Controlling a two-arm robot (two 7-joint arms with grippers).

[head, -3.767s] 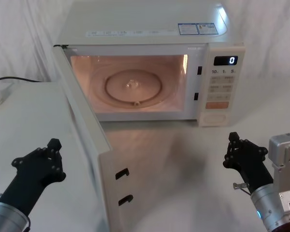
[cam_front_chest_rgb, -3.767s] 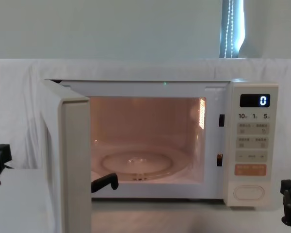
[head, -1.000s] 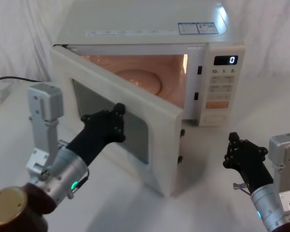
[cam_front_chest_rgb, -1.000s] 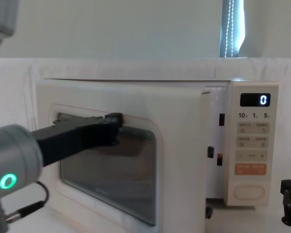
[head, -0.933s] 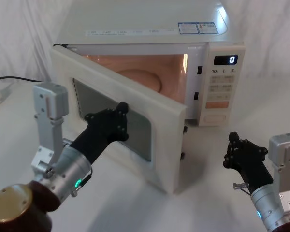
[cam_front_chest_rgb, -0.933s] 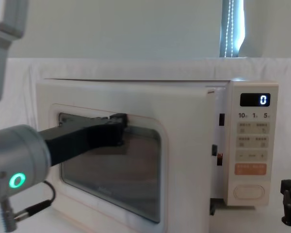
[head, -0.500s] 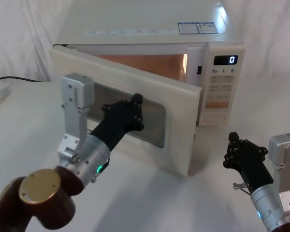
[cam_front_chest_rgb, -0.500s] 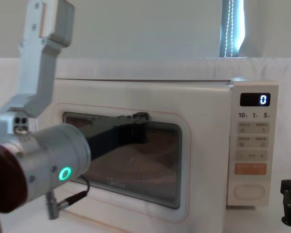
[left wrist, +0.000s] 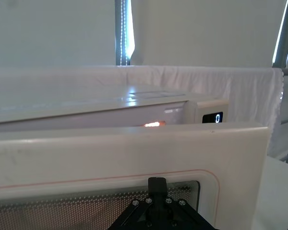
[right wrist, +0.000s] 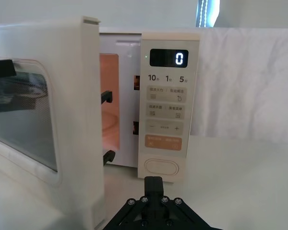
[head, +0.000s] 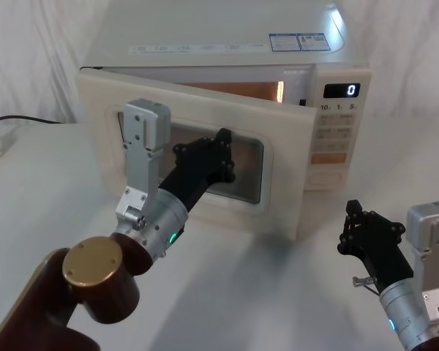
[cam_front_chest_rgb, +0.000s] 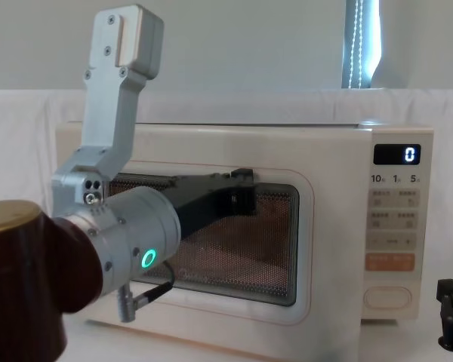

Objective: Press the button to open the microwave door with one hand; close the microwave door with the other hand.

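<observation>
At the microwave's front, the microwave door (head: pixel 197 157) is nearly shut but not latched: hinge side against the body, free edge standing proud of the control panel (head: pixel 339 128), with a gap where the lit cavity (right wrist: pixel 109 103) shows through. Right wrist view shows the door edge clearly off the frame and the latch hooks (right wrist: pixel 106 97) not yet in their slots.

Left gripper (head: pixel 222 157) is against the door's glass window (cam_front_chest_rgb: pixel 234 241), near its upper edge, fingertips in contact with the pane. Fingers look clenched together, pushing with nothing grasped.

The button (right wrist: pixel 162 168) sits at the bottom of the control panel, below the orange key (right wrist: pixel 163 142), untouched right now. Display (head: pixel 342 91) reads 0.

Right gripper (head: pixel 364 235) is parked low over the worktop (head: pixel 278 292), well in front of the control panel and clear of the door. I cannot tell whether its fingers are parted or together.

Progress, as I judge it: door is off its latch, so the button press looks done. Closing is in its last stretch. What's left is the final push until the free edge seats flush and the hooks catch, then backing the left arm off.
</observation>
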